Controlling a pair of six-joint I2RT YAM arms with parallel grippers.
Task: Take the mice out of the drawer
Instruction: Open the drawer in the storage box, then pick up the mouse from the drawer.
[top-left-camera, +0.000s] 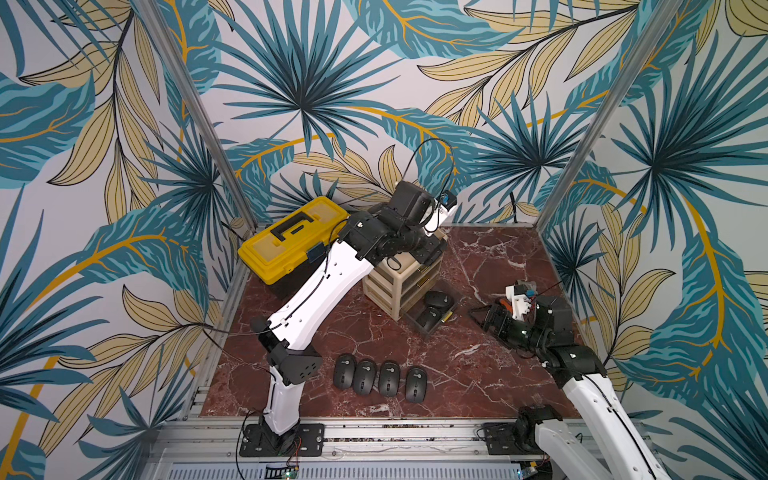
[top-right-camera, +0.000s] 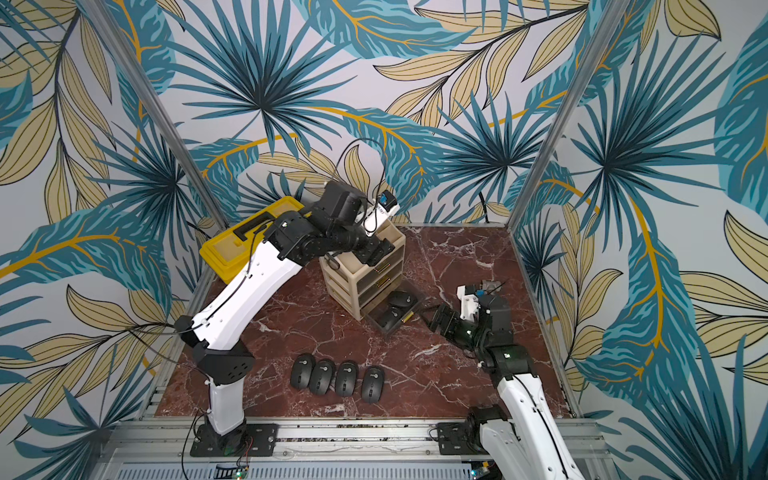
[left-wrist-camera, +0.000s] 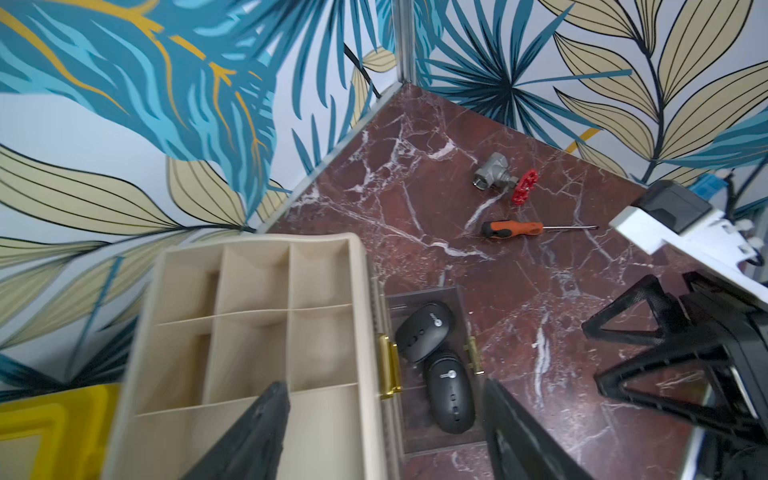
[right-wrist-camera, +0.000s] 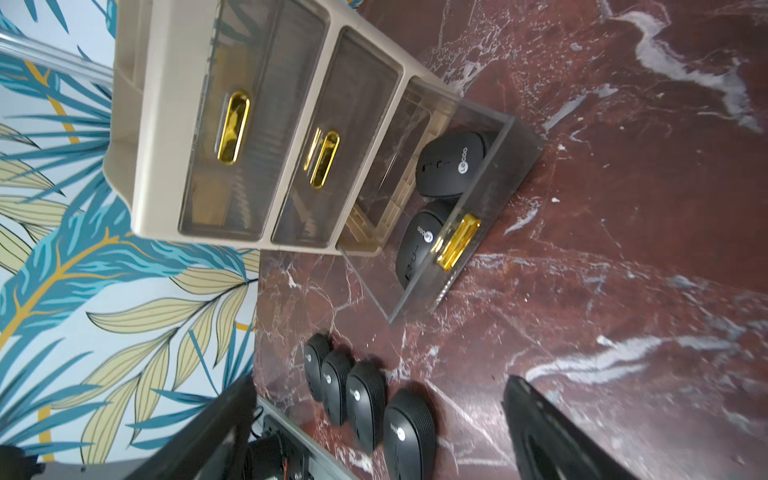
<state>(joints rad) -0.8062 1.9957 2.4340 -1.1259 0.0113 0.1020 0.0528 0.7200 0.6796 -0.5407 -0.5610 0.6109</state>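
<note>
Two mice (top-left-camera: 435, 298) in the pulled-out bottom drawer (right-wrist-camera: 496, 183) of the beige drawer unit (top-left-camera: 399, 286) at the centre of both top views, four more mice (top-left-camera: 389, 377) in a row on the bench (top-left-camera: 498, 266) at lower centre, left claw (left-wrist-camera: 384, 386) and right claw (right-wrist-camera: 379, 379) both spread wide, nothing between the fingers.

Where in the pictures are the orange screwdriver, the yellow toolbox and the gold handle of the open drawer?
orange screwdriver (left-wrist-camera: 512, 229): left wrist view, on its orange grip.
yellow toolbox (top-left-camera: 268, 252): a top view, on its lid.
gold handle of the open drawer (right-wrist-camera: 458, 242): right wrist view, on its middle.
</note>
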